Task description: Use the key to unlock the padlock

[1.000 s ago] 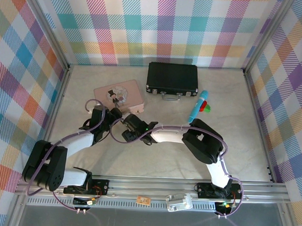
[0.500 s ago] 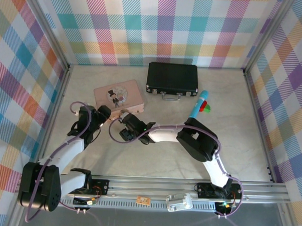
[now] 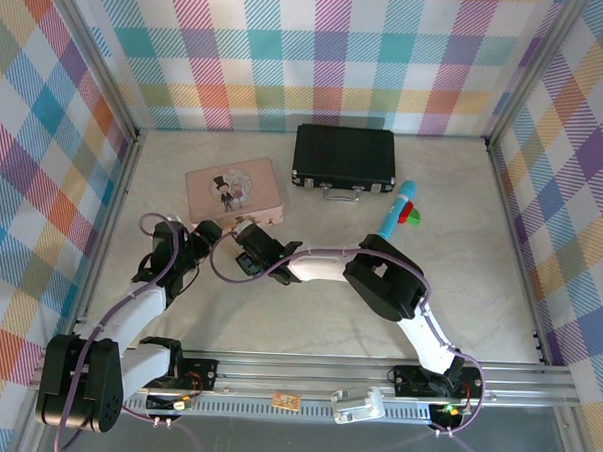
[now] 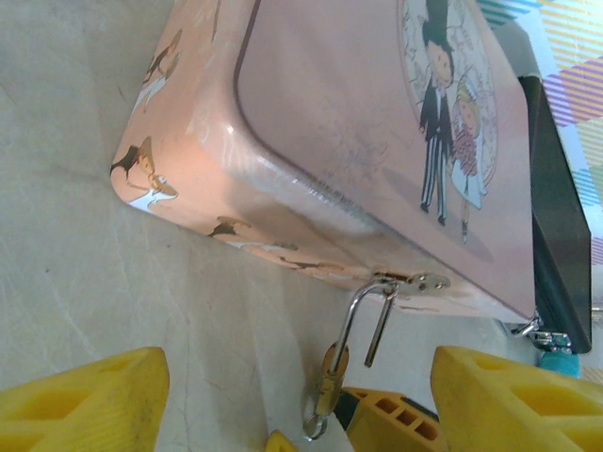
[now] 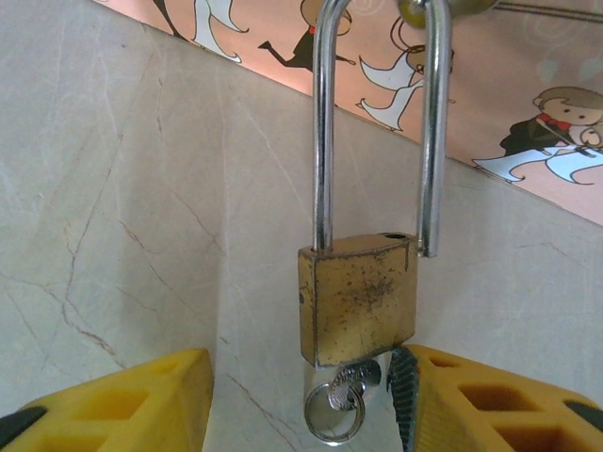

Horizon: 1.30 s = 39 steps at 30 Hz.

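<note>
The padlock (image 5: 358, 299) has a brass body and hangs by its silver shackle (image 5: 323, 141) from the hasp (image 4: 415, 281) of the pink tin (image 3: 235, 191). One shackle leg stands free of the body, beside its hole. The key (image 5: 356, 379) sits in the bottom of the body with its ring (image 5: 332, 416) below. My right gripper (image 5: 303, 377) is open, its jaws either side of the padlock's lower end and the right pad close to the key. My left gripper (image 4: 301, 377) is open just in front of the padlock (image 4: 332, 377), touching nothing.
A black case (image 3: 345, 156) lies to the right of the tin, with a blue marker (image 3: 394, 212) to its right. Both grippers crowd the tin's front edge (image 3: 244, 221). Checked walls close in the table (image 3: 459, 293) on three sides.
My left arm has moved a little to the left. The right gripper has shifted left toward the tin and its jaws have narrowed somewhat.
</note>
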Each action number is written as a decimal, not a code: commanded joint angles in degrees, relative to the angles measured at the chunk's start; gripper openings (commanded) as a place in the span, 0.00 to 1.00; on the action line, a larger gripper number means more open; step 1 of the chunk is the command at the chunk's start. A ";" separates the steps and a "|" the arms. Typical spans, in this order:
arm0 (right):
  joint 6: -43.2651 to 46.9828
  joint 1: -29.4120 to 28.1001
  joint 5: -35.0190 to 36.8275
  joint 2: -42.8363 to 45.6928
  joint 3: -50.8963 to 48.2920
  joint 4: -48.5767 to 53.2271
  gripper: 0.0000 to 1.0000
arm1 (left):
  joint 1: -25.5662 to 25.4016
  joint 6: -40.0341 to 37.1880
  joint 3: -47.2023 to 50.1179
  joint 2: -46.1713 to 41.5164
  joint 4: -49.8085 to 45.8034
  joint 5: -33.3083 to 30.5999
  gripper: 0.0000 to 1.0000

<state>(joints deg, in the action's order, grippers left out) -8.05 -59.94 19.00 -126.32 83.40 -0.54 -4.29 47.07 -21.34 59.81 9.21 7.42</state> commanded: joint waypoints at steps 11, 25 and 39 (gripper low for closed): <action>1.57 4.07 -8.47 1.67 -4.29 -4.42 0.17 | 0.56 0.49 3.24 2.25 10.31 3.66 0.71; -3.33 8.16 -25.68 2.03 -4.93 -6.25 0.02 | -2.31 0.85 -0.11 17.36 23.20 5.25 0.63; -4.53 8.39 -26.65 1.35 -4.59 -6.86 0.02 | -7.24 -0.83 -9.08 33.06 27.49 1.94 0.36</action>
<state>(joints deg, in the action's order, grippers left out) -11.60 -51.70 -5.87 -124.36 79.26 -6.83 -11.20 47.29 -28.99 91.09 34.70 10.90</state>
